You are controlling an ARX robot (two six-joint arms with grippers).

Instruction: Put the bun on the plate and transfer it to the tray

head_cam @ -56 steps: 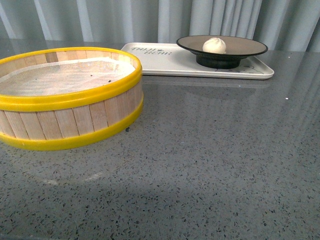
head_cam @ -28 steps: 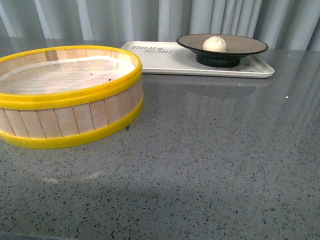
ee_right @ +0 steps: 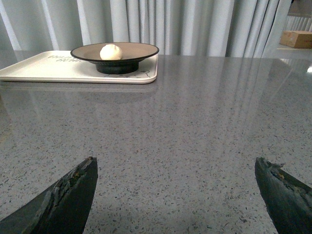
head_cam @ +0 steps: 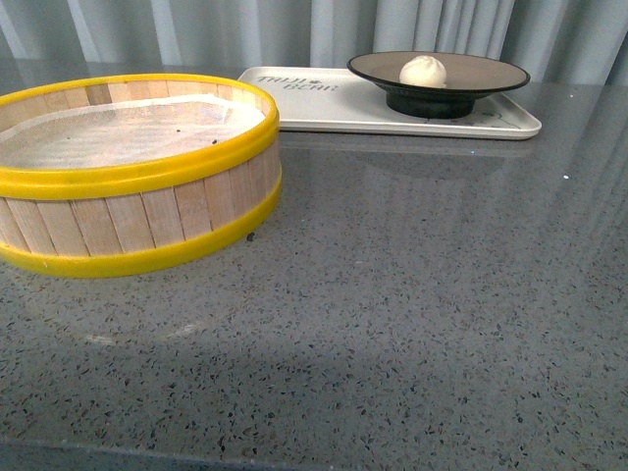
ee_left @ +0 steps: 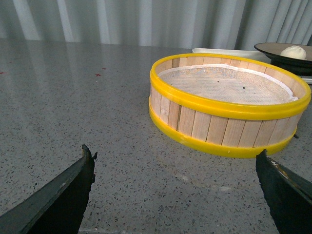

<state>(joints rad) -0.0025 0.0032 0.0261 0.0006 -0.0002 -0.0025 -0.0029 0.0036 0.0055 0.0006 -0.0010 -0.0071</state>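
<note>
One bun (head_cam: 423,71) | white, round, pleated | on plate (head_cam: 491,72)

A glossy speckled grey stone-like tabletop (head_cam: 412,294) is seen; the round steamer basket (head_cam: 132,211) is slatted wood, banded in smooth yellow plastic.

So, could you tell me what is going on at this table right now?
Nothing is being handled at this moment. The bun sits on the plate, and the plate stands on the tray at the far side of the table. The steamer basket stands nearer, with only its liner inside. The left gripper and right gripper are both open, holding nothing, away from the tray.
</note>
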